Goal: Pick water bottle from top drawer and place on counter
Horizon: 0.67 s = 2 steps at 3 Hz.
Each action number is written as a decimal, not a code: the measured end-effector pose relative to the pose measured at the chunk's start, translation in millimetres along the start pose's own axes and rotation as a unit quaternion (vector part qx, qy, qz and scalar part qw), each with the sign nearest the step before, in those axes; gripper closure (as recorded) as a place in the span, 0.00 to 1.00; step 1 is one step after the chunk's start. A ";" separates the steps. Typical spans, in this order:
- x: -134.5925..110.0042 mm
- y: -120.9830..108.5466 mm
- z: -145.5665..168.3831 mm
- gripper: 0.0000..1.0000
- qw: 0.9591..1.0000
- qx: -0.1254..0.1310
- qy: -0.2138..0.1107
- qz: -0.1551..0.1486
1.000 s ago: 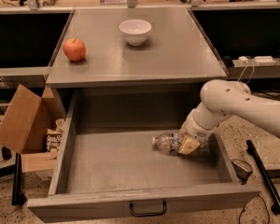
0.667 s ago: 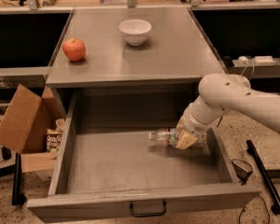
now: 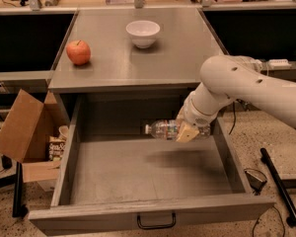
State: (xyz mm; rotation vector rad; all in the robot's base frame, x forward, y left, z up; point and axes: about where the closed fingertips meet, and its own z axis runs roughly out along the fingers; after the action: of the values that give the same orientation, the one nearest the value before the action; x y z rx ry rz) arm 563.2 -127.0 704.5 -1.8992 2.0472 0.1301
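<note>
My gripper (image 3: pixel 187 130) is shut on the water bottle (image 3: pixel 165 129), a clear ribbed bottle with a white cap pointing left. I hold it lying sideways in the air above the open top drawer (image 3: pixel 143 172), near the drawer's back right and just below the counter's front edge. The drawer's flat grey bottom is bare, with the bottle's shadow on it. Its black handle (image 3: pixel 156 222) shows at the front. The grey counter (image 3: pixel 138 53) lies behind and above the bottle. My white arm reaches in from the right.
A red apple (image 3: pixel 78 52) sits at the counter's left and a white bowl (image 3: pixel 143 33) at its back middle. An open cardboard box (image 3: pixel 27 132) stands on the floor left of the drawer. A black rod (image 3: pixel 281 186) lies on the floor at right.
The gripper has lifted the bottle off the drawer bottom and carried it up and slightly left, to just below the counter edge.
</note>
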 end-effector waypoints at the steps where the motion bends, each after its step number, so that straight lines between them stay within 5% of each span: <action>1: -4.9 -5.7 -17.6 1.00 1.000 0.002 -0.019 0.003; 2: -27.2 -18.8 -83.2 1.00 0.998 0.039 -0.056 -0.012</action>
State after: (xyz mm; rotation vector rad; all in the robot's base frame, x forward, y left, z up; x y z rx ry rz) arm 567.3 -127.6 793.9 -1.8254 1.9270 0.1453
